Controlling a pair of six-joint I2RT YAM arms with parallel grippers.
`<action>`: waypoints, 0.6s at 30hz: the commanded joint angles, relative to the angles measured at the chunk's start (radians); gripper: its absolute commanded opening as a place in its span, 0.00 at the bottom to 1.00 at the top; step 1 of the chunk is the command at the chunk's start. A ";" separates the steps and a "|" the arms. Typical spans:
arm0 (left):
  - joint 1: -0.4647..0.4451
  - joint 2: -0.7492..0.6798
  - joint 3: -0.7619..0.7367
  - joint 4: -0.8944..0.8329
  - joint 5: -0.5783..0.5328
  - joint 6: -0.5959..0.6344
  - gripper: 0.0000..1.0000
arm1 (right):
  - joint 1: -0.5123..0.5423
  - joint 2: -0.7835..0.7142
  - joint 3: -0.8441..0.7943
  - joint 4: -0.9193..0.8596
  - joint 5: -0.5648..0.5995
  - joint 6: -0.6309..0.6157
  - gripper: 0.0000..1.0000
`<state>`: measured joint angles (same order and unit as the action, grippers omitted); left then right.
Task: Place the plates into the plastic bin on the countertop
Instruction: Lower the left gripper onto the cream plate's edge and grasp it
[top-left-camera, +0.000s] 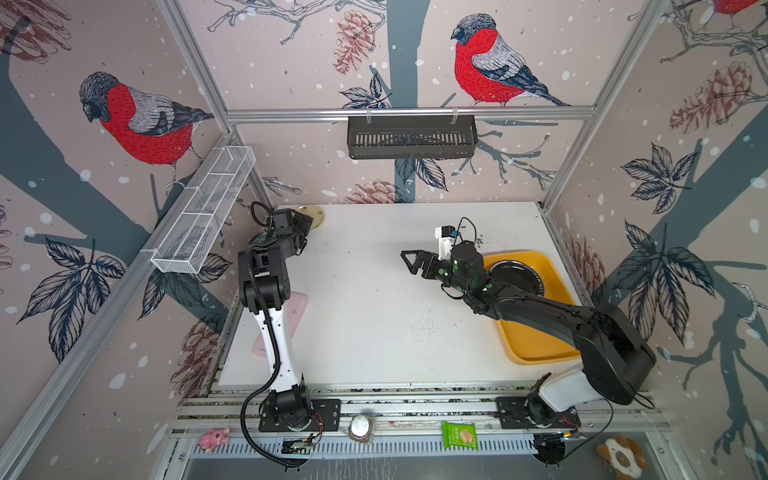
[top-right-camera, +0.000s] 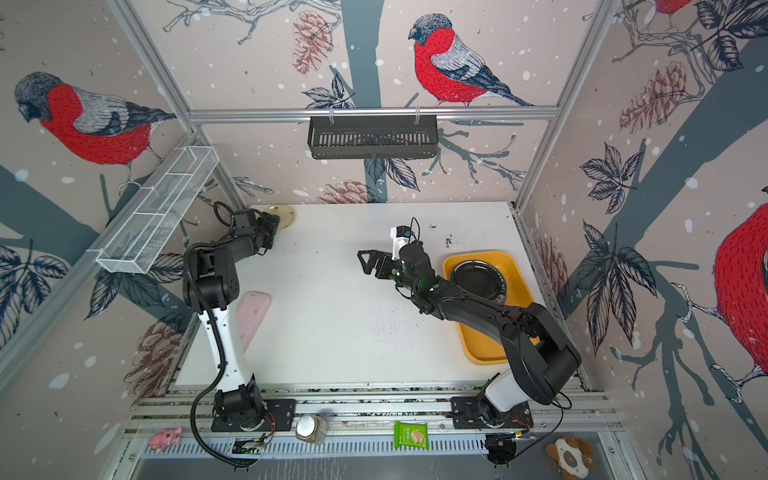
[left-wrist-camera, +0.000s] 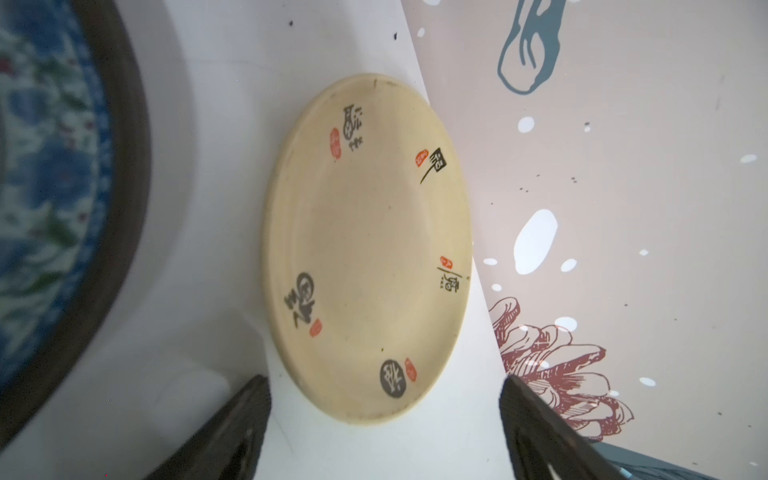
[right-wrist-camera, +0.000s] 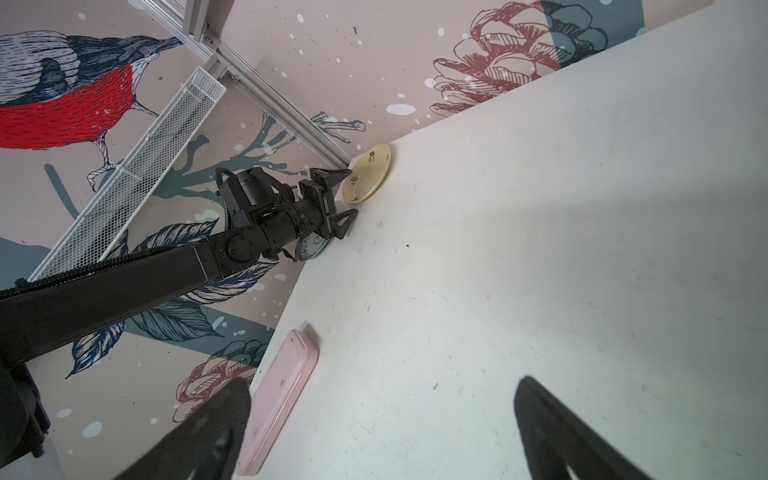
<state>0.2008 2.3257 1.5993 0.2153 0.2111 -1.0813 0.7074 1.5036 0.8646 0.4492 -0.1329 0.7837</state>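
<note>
two plates lie at the far left corner of the flat white speckled countertop (top-left-camera: 374, 324). a round cream-yellow plate (left-wrist-camera: 368, 249) with black and red marks sits close by the wall. a round blue patterned plate (left-wrist-camera: 45, 187) with a dark rim lies beside it, apart. the left gripper (left-wrist-camera: 384, 386) hangs low before the cream plate, jaws spread wide to either side of its near rim, clear of it. a round plain black plate (top-left-camera: 515, 274) lies in the far end of the shallow mustard-yellow rectangular plastic bin (top-left-camera: 536, 345) at the right edge. the right gripper (top-left-camera: 409, 262) hovers over mid-countertop, jaws wide apart, empty. a flat pink rectangular tray (right-wrist-camera: 286, 390) lies along the left edge.
</note>
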 joint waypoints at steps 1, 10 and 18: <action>0.003 0.040 0.013 -0.156 -0.019 -0.061 0.83 | 0.002 -0.013 -0.007 0.018 0.033 0.014 1.00; 0.005 0.064 -0.004 -0.131 0.000 -0.090 0.54 | -0.002 -0.021 -0.010 -0.001 0.066 0.029 1.00; 0.006 0.063 -0.018 -0.129 0.017 -0.082 0.07 | -0.002 -0.031 -0.016 -0.002 0.088 0.032 1.00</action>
<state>0.2073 2.3772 1.5978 0.2375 0.2276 -1.1622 0.7048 1.4818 0.8497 0.4427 -0.0673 0.8112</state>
